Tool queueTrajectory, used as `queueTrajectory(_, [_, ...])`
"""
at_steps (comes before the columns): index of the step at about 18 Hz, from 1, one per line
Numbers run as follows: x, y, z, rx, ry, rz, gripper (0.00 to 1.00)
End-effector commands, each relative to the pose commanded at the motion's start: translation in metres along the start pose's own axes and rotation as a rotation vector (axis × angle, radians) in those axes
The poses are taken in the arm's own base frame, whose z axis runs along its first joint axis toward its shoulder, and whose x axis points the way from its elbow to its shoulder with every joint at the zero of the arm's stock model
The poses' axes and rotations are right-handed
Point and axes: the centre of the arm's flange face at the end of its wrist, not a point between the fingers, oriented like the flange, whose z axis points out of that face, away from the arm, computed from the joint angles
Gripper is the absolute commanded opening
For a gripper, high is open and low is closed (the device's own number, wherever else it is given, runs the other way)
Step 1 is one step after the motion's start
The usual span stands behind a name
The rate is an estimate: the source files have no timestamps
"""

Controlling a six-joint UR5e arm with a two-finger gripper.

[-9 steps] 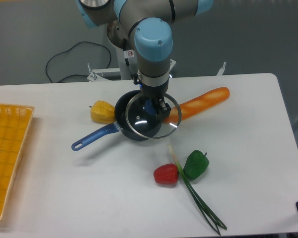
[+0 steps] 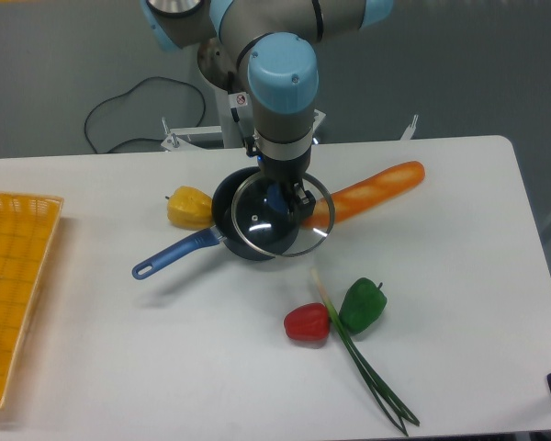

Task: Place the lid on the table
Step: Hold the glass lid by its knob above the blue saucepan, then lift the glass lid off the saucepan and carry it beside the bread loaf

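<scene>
So the setup is a big white table (image 2: 459, 276) with rounded corners, grey floor behind it with a black cable (image 2: 119, 115) looping around back there. The arm comes down from the top of the frame and the gripper (image 2: 285, 197) sits right at the middle of the lid (image 2: 280, 219), fingers clamped on the little centre knob as far as I can see, though the knob itself is mostly hidden by the fingers. The lid is a clear glass disc with a thin silver rim, and it's over the dark blue saucepan (image 2: 230, 230), shifted a bit toward the right so it overlaps the pan's rim and the end of the baguette (image 2: 376, 186); can't tell if it's resting on the pan or just above it. Nothing visible inside the pan through the glass. A yellow pepper (image 2: 189, 206) is touching the pan's left side. Nearer the front there's a red pepper (image 2: 307, 322) and a green pepper (image 2: 363, 304) with a green onion (image 2: 367, 372) lying between them. At the far left is a yellow mesh tray (image 2: 14, 276) with something small and pinkish at its edge, mostly cut off.
</scene>
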Motion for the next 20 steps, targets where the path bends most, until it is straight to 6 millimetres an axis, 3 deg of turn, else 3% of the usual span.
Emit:
queueTrajectory(7, [-0.011, 0.023, -0.006, -0.004, -0.023, -0.042, 0.59])
queueTrajectory(11, [-0.025, 0.025, -0.006, -0.02, -0.03, -0.048, 0.59])
queueTrajectory(20, [-0.061, 0.076, 0.004, -0.09, -0.017, -0.123, 0.59])
